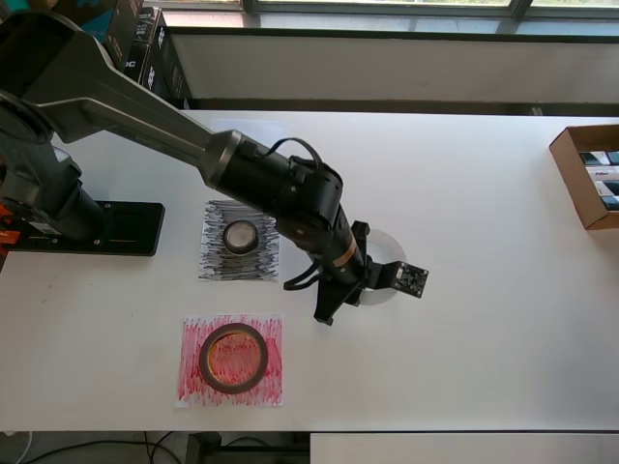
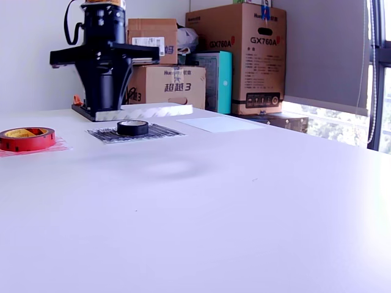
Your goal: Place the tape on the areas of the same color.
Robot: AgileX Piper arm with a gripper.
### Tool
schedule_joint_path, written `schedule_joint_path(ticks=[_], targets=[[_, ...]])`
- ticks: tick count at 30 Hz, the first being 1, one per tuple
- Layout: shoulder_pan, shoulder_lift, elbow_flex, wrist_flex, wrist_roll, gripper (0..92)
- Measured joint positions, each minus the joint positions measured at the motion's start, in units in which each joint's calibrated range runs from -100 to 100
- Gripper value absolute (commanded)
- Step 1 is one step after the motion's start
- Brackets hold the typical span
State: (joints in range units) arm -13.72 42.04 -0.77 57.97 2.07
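Note:
My gripper [image 1: 356,278] points down over the table, to the right of the sheets in the overhead view. It is shut on the whitish tape roll [image 1: 389,253], which mostly hides under it. In the exterior view the gripper [image 2: 107,105] holds this roll [image 2: 160,111] flat, above the table, with a shadow below. The black tape [image 1: 241,235] lies on the black-scribbled sheet [image 1: 215,261]; both show in the exterior view [image 2: 132,127] [image 2: 159,132]. The red tape [image 1: 233,357] lies on the red-scribbled sheet [image 1: 273,387]. The plain white sheet [image 2: 220,124] shows clearly only in the exterior view.
The arm's black base plate [image 1: 97,228] sits at the overhead view's left. An open cardboard box [image 1: 571,169] stands at the right edge. Stacked cartons [image 2: 244,58] stand behind the table in the exterior view.

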Motion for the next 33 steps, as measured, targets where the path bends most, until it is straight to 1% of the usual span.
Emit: schedule_joint_path(ticks=[3, 8, 23, 26, 33], targets=[[3.1, -2.1, 0.1, 0.0, -1.4, 0.2], [8.9, -6.2, 2.9, 0.0, -5.5, 0.1], [24.3, -15.4, 22.8, 0.0, -18.4, 0.1], [26.7, -15.4, 24.6, 0.0, -19.5, 0.1], [31.6, -14.1, 25.0, -0.1, -19.7, 0.1]])
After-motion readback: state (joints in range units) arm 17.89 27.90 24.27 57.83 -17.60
